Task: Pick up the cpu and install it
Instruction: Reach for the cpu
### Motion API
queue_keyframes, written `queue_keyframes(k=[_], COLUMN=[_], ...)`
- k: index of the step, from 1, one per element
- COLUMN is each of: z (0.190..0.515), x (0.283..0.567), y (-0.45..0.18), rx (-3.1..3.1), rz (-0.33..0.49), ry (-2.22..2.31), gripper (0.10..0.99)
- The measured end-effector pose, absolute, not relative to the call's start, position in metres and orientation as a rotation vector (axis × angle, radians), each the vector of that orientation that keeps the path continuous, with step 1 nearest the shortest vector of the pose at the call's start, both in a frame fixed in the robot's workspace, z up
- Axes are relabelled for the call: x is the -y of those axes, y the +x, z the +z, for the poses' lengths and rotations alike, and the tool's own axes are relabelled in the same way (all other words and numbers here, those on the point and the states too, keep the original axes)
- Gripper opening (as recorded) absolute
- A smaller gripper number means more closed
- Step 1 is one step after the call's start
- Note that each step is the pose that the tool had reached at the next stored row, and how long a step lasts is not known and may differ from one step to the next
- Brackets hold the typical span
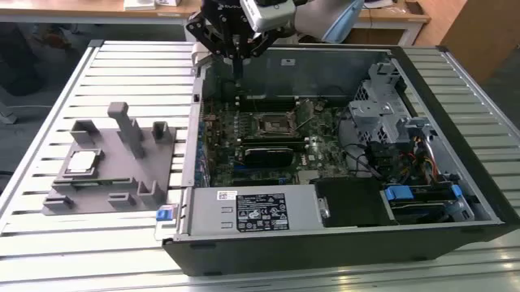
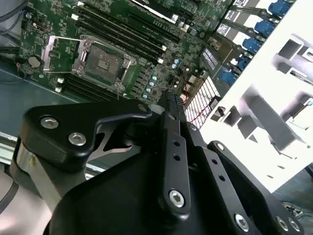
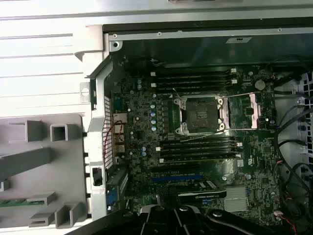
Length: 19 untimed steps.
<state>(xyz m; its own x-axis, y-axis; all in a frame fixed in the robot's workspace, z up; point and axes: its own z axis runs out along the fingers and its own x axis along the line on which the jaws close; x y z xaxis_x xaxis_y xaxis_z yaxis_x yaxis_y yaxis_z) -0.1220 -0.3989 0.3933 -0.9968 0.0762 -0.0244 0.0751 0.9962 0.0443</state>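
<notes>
Hovering over the inside of the open computer case (image 1: pixel 341 246), the gripper (image 1: pixel 238 76) points straight down. Its fingers look pressed together with nothing between them, and in the second wrist view they also read as one closed black bar ending at the gripper (image 2: pixel 169 96) tip.

The cpu (image 1: pixel 81 161) is well apart from the gripper. It lies outside the case, off toward the exterior view's left, flat in a shallow seat on the grey fixture (image 1: pixel 109 182), which rests on the slatted surface (image 1: pixel 130 73). Its pale metal top faces up and nothing covers it.

Below the gripper and a little further into the case, the black socket (image 1: pixel 272 125) sits on the green board. In both wrist views the socket (image 2: pixel 105 61) (image 3: pixel 201 113) appears empty, with its metal frame swung open to one side. No part of the install looks done yet.

The cpu should handle as a light, thin, stiff square. Its smooth metal lid is likely slippery, and the underside probably carries delicate contacts. I judge the safest hold to be a gentle pinch on two opposite edges that keeps it level. The fixture's seat leaves little of those edges exposed, so the fingers would have to come down squarely on either side. A tilted or hard squeeze risks flipping or dropping it.
</notes>
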Motion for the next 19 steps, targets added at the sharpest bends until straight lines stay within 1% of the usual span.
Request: queue_keyframes(k=[9, 19], z=[0.393, 0.393], x=[0.399, 0.399], y=[-0.125, -0.149], rx=[-3.113, -3.112], rz=[0.068, 0.068], ry=[0.118, 0.118], gripper=[0.106, 0.106])
